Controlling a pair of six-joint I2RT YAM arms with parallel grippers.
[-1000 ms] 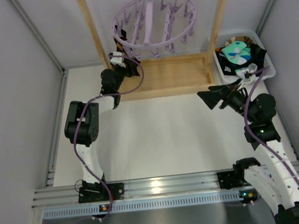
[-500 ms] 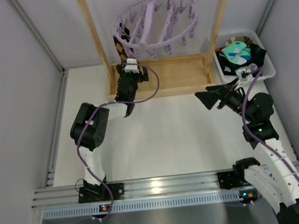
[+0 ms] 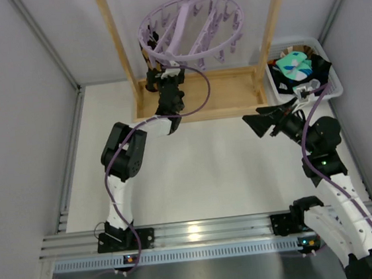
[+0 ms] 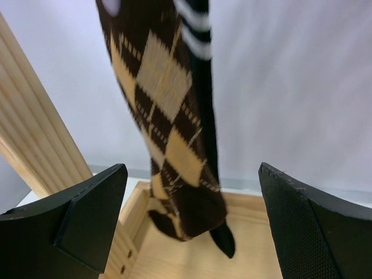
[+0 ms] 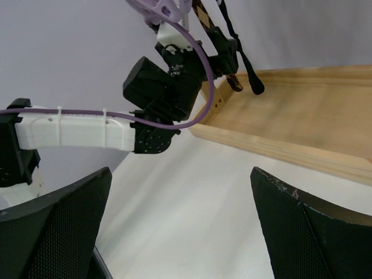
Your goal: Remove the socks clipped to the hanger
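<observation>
Lilac hanger [image 3: 191,29]: one brown argyle sock [image 4: 174,133] is seen clipped at 9 o'clock; other socks [image 3: 295,67] are piled in the basket [image 3: 335,87]. Left gripper [image 4: 190,192] is spread wide at its toe, nothing gripped; right gripper [image 5: 180,174] is spread wide, empty.

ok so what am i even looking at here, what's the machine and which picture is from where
These are two robot arms bolted to the near edge of a white table. One picture looks down from above and behind them. The other two come from a camera on each wrist, so the black wedges at the bottom are that arm's own fingers.

At the back, a lilac ring hanger with clip pegs hangs inside a wooden frame. A brown diamond-patterned sock dangles from it. The left gripper is raised to that sock, fingers open on either side, not closed on it. The right gripper is open and empty over the table. A white basket on the right holds mint and dark socks. Nothing is held.
</observation>
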